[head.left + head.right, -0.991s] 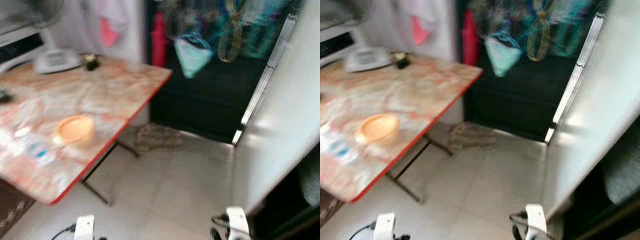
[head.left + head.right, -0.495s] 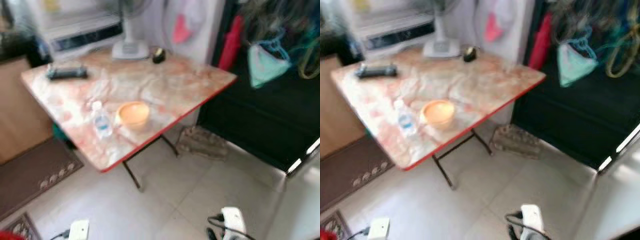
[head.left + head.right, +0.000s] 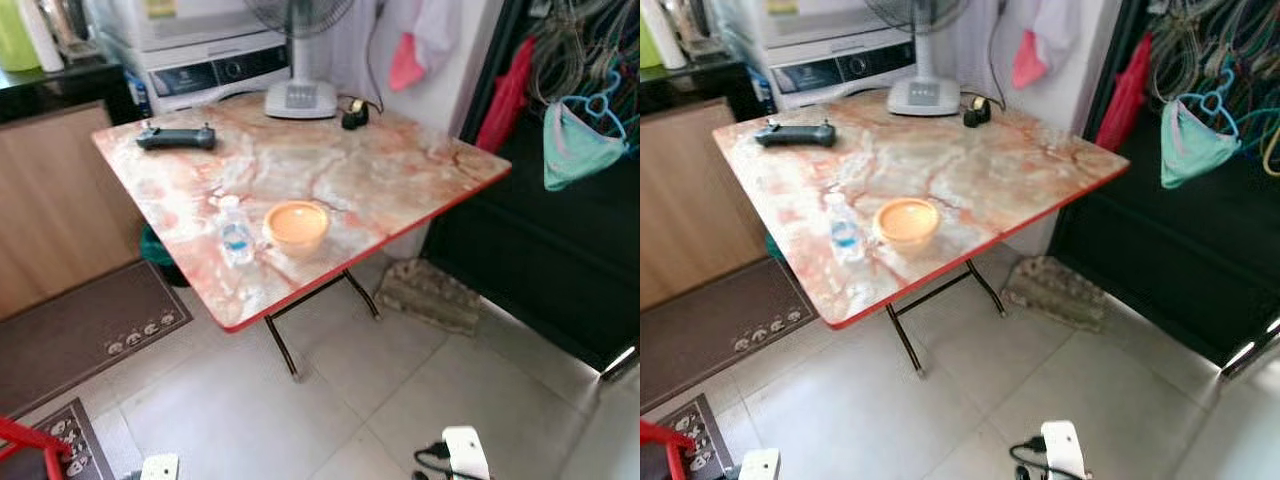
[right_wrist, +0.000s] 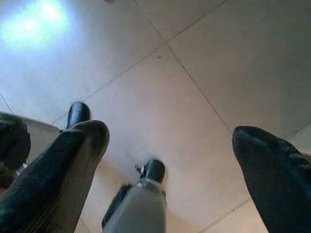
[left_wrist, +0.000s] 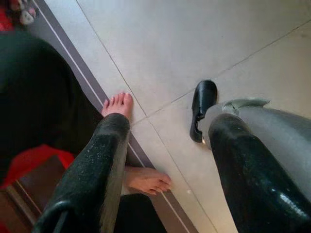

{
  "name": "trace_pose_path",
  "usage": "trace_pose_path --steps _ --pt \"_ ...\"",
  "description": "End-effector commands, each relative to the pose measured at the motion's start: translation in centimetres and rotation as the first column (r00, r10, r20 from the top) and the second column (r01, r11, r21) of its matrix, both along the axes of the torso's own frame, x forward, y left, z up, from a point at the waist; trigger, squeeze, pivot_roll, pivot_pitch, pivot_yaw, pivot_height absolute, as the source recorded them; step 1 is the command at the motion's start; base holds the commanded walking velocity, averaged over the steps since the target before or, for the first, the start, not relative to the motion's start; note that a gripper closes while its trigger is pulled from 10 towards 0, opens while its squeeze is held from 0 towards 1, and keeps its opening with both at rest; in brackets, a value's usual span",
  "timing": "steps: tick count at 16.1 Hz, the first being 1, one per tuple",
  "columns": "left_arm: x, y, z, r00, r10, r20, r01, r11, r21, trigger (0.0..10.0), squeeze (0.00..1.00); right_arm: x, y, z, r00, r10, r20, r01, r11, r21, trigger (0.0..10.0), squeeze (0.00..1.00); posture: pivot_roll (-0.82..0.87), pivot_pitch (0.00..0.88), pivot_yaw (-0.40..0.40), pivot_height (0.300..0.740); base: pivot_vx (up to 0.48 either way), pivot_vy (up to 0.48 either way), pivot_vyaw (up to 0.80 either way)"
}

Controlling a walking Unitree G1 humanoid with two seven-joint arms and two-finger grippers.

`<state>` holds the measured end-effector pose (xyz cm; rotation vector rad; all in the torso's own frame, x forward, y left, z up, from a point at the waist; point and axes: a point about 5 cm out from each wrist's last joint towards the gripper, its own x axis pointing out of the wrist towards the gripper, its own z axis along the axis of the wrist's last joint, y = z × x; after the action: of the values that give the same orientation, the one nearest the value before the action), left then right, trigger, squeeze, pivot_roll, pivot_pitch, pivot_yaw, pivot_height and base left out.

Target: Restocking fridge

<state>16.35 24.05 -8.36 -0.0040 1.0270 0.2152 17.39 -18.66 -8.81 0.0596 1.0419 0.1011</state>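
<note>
We look down on a folding tabletop point(image 3: 400, 170) with a marbled orange-pink surface and a red edge, standing on a pale tiled floor point(image 3: 400, 400). Near its front edge a small clear water bottle point(image 3: 235, 232) with a blue label stands upright, and just beside it sits a round orange bowl point(image 3: 296, 226) — the two are close but apart. These look like the likely things to restock, though that is our judgement. Farther back lie a dark handheld controller point(image 3: 177, 137), the white base of a fan point(image 3: 299, 98) and a small dark object point(image 3: 353, 114) we cannot identify at this size. A crumpled floor mat lies on the floor beyond the table legs, and a brown mat point(image 3: 80, 335) lies to the left.

Both arms hang low and idle. The left tool point(image 5: 165, 160) points at the floor with its two black fingers spread wide, holding nothing; a person's bare feet point(image 5: 117, 104) stand behind it. The right tool point(image 4: 170, 160) also hangs over the tiles, its fingers wide apart and empty.

We judge the step in hand to be approaching the tabletop. To do it well, we should square up to the front edge, stop within reach, then close on the bottle's body from the side — without nudging the bowl.
</note>
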Motion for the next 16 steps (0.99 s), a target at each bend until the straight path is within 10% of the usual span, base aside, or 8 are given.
trace_pose_path --steps 1,7,10,16 --pt "-0.8 0.0 -0.3 1.000 0.005 -0.005 -0.005 1.000 0.020 10.0 0.00 -0.8 -0.3 -0.3 1.000 -0.001 -0.014 0.001 1.000 -0.007 10.0 0.00 0.12 0.000 -0.035 0.740 0.000 0.000 0.00" --pt "-1.8 0.2 -0.2 0.990 0.037 0.137 -0.046 0.997 0.067 10.0 0.00 -3.6 -0.4 -1.3 0.998 0.006 -0.061 -0.006 1.000 -0.003 10.0 0.00 0.14 0.000 -0.046 0.740 0.000 0.000 0.00" --pt "4.0 0.0 4.0 0.879 -0.075 0.471 0.001 0.988 0.154 10.0 0.00 -4.6 -0.4 -1.6 0.997 -0.001 -0.076 0.001 1.000 0.000 10.0 0.00 0.14 0.000 -0.034 0.740 0.000 0.000 0.00" --pt "4.9 -0.2 7.1 0.744 -0.199 0.638 0.034 0.965 0.261 10.0 0.00 -6.1 -0.2 -2.1 0.994 -0.004 -0.106 0.005 1.000 0.005 10.0 0.00 0.16 0.000 -0.022 0.740 0.000 0.000 0.00"
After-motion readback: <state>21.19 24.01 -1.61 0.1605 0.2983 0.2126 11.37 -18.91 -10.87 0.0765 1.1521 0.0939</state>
